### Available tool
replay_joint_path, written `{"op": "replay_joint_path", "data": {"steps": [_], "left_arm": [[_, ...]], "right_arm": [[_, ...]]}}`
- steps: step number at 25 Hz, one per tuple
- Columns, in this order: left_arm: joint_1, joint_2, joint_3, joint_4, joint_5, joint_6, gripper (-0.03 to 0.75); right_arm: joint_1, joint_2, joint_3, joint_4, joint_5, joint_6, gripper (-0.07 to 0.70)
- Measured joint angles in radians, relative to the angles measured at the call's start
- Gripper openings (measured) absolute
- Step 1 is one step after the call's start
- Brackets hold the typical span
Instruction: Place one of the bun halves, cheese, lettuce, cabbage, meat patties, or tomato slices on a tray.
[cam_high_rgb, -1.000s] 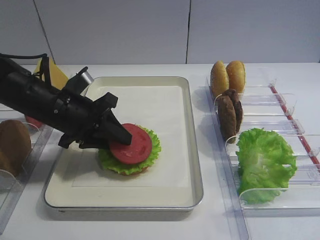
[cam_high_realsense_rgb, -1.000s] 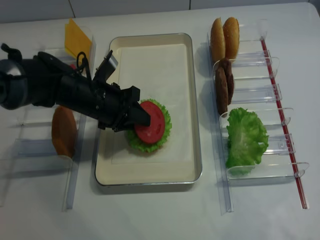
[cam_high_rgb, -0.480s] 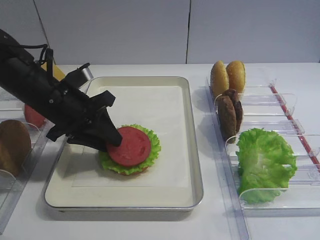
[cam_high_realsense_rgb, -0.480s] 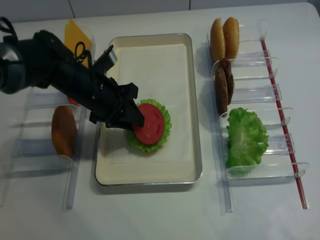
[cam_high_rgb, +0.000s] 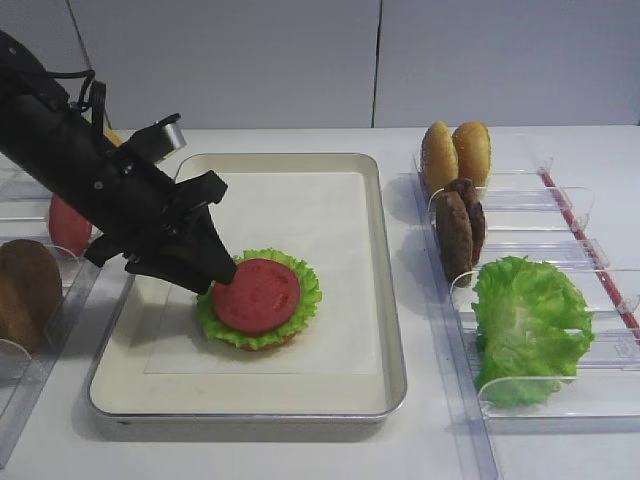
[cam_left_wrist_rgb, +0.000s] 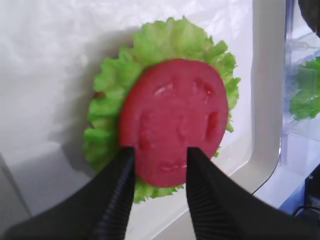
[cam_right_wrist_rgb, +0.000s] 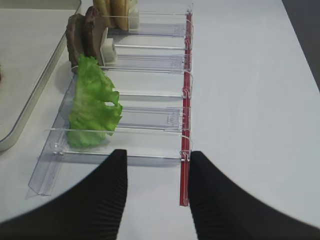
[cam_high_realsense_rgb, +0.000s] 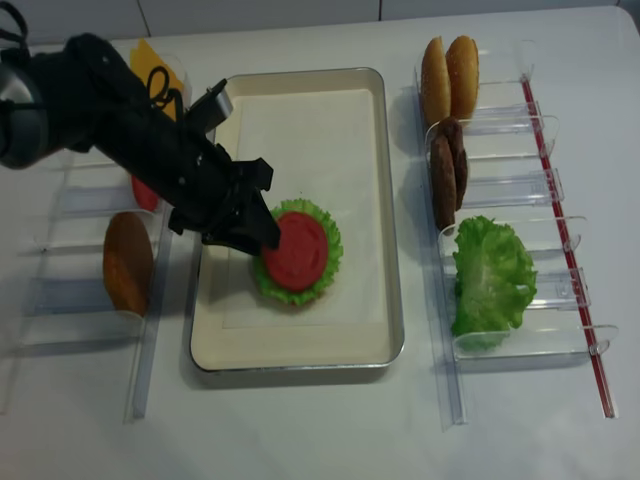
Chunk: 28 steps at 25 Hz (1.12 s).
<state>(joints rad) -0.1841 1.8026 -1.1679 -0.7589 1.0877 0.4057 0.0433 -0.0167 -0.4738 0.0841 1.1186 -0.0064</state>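
Tomato down on lettuce stack in tray, left gripper w/ jaws apart at its near edge.

We judge the slice thin, light, prob. slick; take it by the rim, edge-on. It's touching lettuce below, no squeeze visible. Right gripper spread, empty, over tabletop. Buns, patties, spare leaf in right holders, well apart; nothing blocks us.

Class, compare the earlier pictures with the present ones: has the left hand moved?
Yes. The left hand has shifted a little leftward and opened its jaws, still at the tomato slice's near edge.
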Motion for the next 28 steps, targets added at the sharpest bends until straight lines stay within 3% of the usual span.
{"op": "replay_joint_path", "data": {"steps": [5, 10, 16, 20, 28], "left_arm": [[0.000, 0.000, -0.011, 0.010, 0.019, -0.002, 0.242], [0.000, 0.000, -0.072, 0.085, 0.100, -0.056, 0.242], [0.000, -0.011, -0.206, 0.251, 0.111, -0.200, 0.242], [0.000, -0.063, -0.217, 0.333, 0.123, -0.258, 0.242], [0.000, -0.270, -0.203, 0.646, 0.133, -0.383, 0.242]], "right_arm": [[0.000, 0.000, 0.000, 0.000, 0.000, 0.000, 0.309], [0.000, 0.000, 0.000, 0.000, 0.000, 0.000, 0.309], [0.000, 0.000, 0.000, 0.000, 0.000, 0.006, 0.309], [0.000, 0.000, 0.000, 0.000, 0.000, 0.006, 0.309], [0.000, 0.000, 0.000, 0.000, 0.000, 0.006, 0.309]]}}
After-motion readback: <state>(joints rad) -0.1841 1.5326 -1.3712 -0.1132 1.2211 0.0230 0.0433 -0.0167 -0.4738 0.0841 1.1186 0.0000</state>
